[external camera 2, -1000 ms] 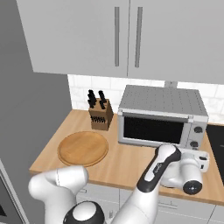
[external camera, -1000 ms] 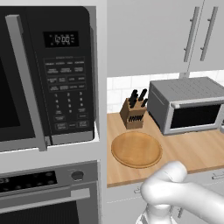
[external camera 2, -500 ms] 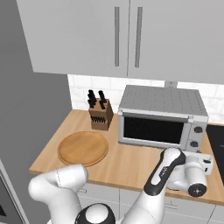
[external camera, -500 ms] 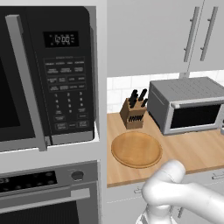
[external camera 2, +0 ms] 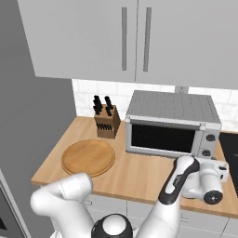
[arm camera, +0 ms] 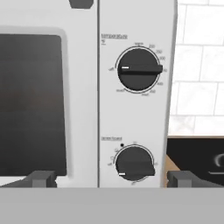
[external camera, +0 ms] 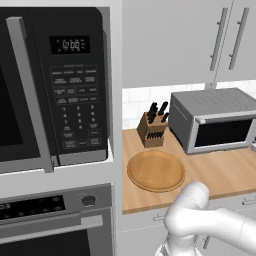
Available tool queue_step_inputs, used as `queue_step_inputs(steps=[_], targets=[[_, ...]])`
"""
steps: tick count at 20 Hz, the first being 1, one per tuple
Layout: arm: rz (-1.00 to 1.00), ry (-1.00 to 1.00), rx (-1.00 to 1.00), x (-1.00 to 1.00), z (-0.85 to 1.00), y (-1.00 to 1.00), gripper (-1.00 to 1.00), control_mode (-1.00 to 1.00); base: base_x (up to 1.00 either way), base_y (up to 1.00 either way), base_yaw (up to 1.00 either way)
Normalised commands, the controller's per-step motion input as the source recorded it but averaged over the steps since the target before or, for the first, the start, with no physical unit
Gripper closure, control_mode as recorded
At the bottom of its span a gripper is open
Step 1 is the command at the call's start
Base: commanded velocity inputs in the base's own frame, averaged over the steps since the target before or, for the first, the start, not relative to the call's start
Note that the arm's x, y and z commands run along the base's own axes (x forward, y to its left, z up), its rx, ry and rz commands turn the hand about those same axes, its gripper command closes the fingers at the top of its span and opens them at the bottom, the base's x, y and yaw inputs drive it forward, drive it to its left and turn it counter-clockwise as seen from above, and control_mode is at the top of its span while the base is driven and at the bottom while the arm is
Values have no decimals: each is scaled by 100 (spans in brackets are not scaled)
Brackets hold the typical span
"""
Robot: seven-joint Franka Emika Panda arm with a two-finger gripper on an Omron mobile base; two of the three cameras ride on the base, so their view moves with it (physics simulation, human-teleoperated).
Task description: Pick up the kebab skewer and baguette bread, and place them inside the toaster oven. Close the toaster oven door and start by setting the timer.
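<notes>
The toaster oven (external camera 2: 173,124) (external camera: 215,120) stands on the wooden counter with its door (external camera 2: 160,138) (arm camera: 30,105) up and shut. Nothing can be made out behind the dark glass. The kebab skewer and the baguette bread are out of view. My gripper (arm camera: 113,178) faces the oven's right control panel at close range, open, its fingertips (arm camera: 41,178) set wide apart. An upper knob (arm camera: 140,70) and a lower knob (arm camera: 134,163) are on that panel, the lower one just above the gap between my fingers. My hand (external camera 2: 208,179) hovers in front of the oven's right end.
A round wooden board (external camera 2: 88,157) (external camera: 156,171) and a knife block (external camera 2: 106,122) (external camera: 152,127) sit left of the oven. A black microwave (external camera: 55,85) and a wall oven (external camera: 55,220) stand at the far left. A dark cooktop (external camera 2: 231,148) borders the right.
My hand has shifted slightly to the right in front of the oven's control panel. The oven door stays shut.
</notes>
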Motion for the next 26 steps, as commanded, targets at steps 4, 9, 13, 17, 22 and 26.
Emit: queue_step_inputs(steps=[4, 9, 13, 17, 22, 26], targets=[[0, 0, 0, 25, -4, -13, -100, -100, 0, 0, 0], [0, 0, 0, 17, -8, -12, -100, -100, 0, 0, 0], [0, 0, 0, 3, -10, -3, -100, -100, 0, 0, 0], [0, 0, 0, 0, -8, -1, -100, -100, 0, 0, 0], [0, 0, 0, 20, -7, 0, -100, -100, 0, 0, 0], [0, 0, 0, 11, 0, -1, -100, -100, 0, 0, 0]])
